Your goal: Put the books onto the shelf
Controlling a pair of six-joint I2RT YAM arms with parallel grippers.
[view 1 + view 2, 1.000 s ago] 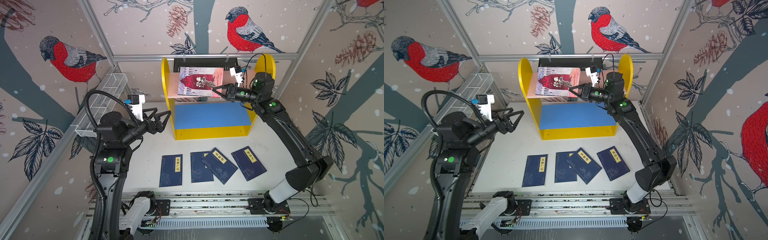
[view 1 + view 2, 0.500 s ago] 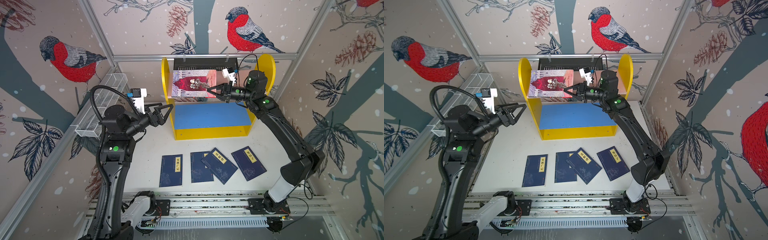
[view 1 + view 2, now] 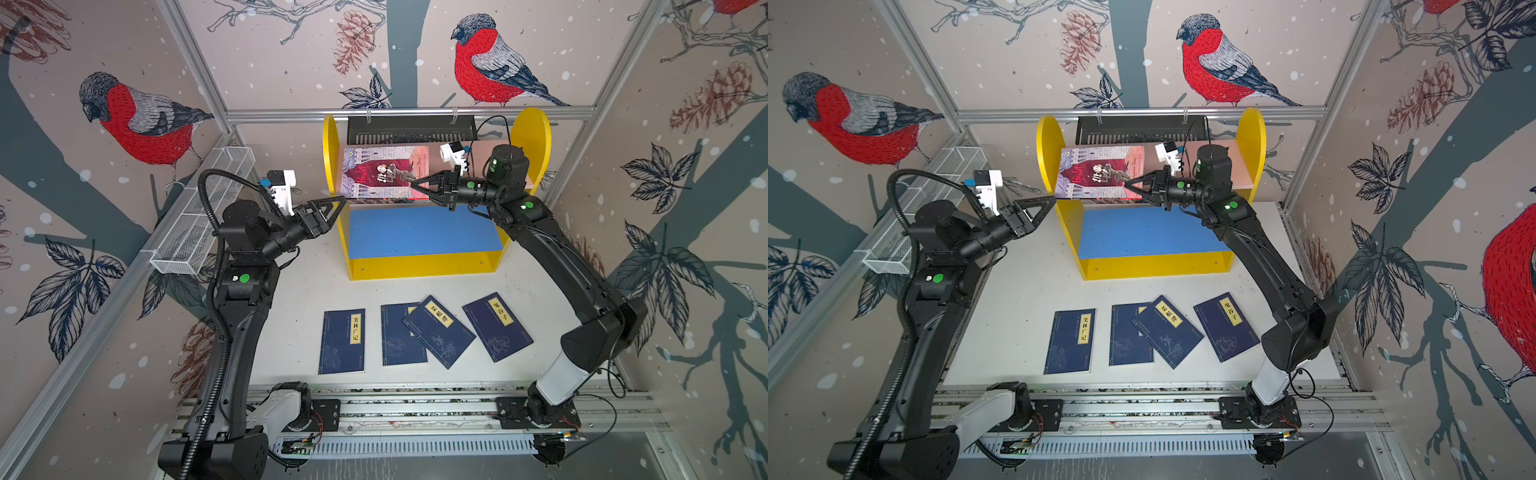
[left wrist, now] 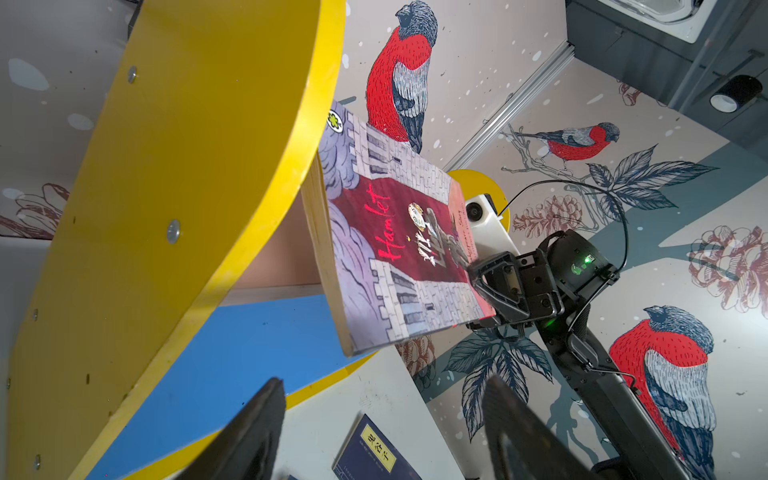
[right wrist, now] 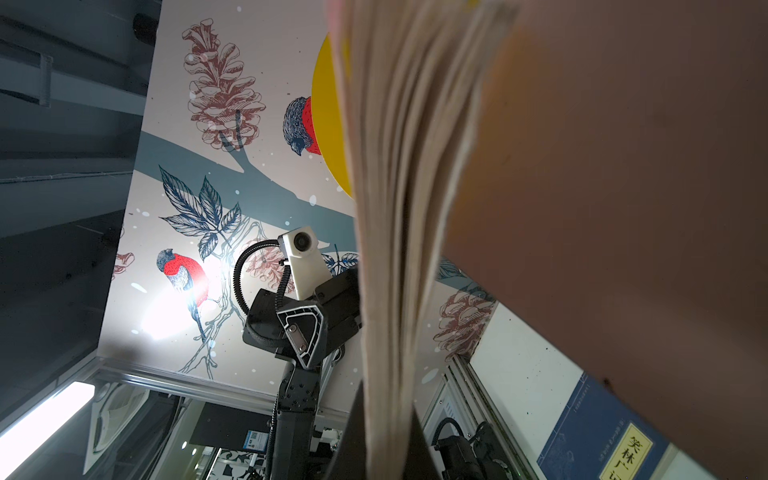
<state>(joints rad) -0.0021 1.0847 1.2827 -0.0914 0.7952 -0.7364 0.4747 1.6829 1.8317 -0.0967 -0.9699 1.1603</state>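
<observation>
Yellow shelf (image 3: 422,266), seemingly pink upper board (image 3: 1239,172); navy books (image 3: 343,340); grey-lilac, dark-red illustrated book (image 3: 382,174)

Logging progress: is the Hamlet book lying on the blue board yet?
No, the right gripper holds the Hamlet book high above the blue board.

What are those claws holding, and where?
The right gripper pinches the Hamlet book by the edge nearest that arm; the left gripper, open, holds nothing.
</observation>
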